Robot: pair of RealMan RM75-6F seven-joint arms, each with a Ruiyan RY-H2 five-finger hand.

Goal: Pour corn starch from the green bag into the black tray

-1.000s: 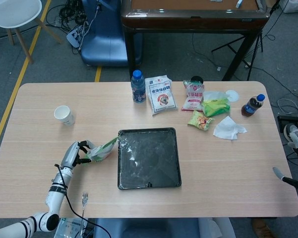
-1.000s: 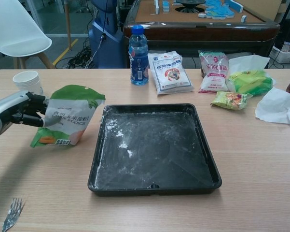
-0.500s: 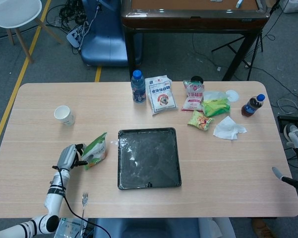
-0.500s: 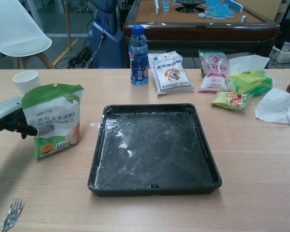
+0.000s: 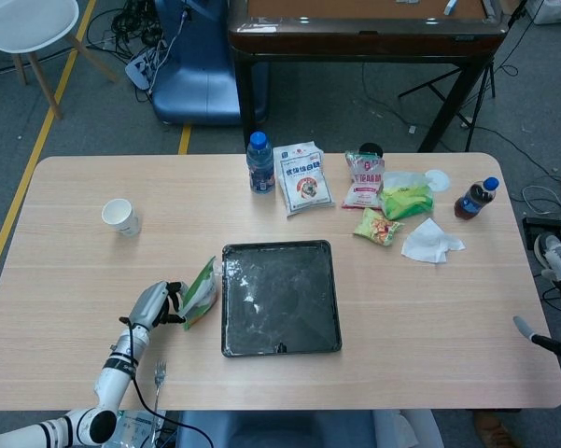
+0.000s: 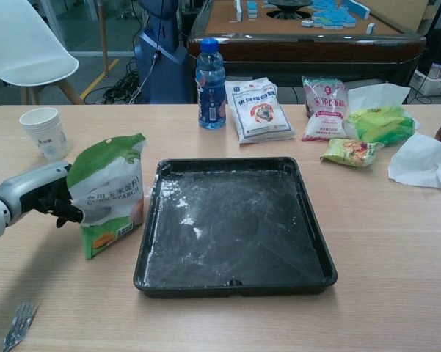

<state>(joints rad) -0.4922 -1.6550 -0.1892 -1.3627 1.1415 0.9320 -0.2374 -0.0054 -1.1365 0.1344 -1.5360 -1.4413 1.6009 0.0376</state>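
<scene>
Corn starch bag, green and white, stands upright on the desk just beside the left edge of the black tray in the head view. My left hand holds it from the left side, fingers wrapped on the bag's flank. A second ago the bag was tipped with its mouth over the tray's corner; half a second ago it stood upright further left; now it has been slid back in close to the tray. Tray floor carries a thin white dusting, so some starch has landed. My right hand shows only as a sliver at the far right desk edge; I cannot tell how its fingers lie. Chest view: bag leans slightly toward the tray, top folded over, bottom on the desk and close against the tray's left rim. Left hand grips the bag low on its side. Fork lies near the front edge, paper cup behind, both apart from the bag. My reading: the pour looks done or paused, the bag being parked. If more starch is wanted, I must lift and tip again.
</scene>
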